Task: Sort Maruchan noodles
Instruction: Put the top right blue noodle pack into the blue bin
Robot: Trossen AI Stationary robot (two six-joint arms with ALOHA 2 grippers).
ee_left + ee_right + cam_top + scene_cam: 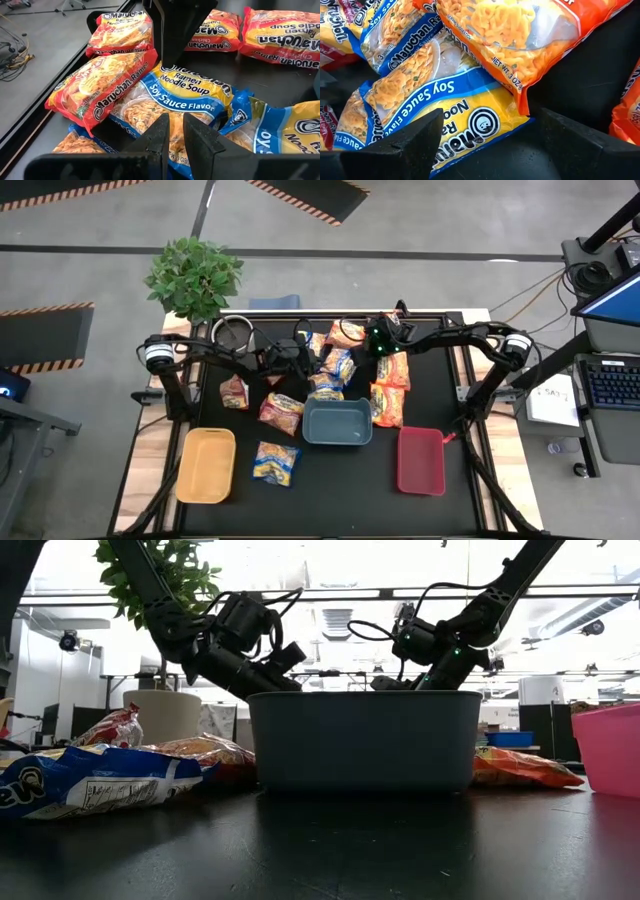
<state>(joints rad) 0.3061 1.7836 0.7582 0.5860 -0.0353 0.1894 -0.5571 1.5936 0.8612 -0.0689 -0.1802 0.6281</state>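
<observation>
Blue-and-yellow soy sauce packet in far-centre pile, orange packet overlapping its edge. Right gripper above it, fingers spread wide, empty — lower straight, pinch blue one only. Left gripper nearly shut, empty, just left of pile.

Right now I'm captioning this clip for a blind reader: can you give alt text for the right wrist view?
The right gripper, fingers spread wide, hovers over a blue-and-yellow soy sauce packet on the black table. An orange packet overlaps its far end, and another blue-and-yellow packet lies beside it.
</observation>
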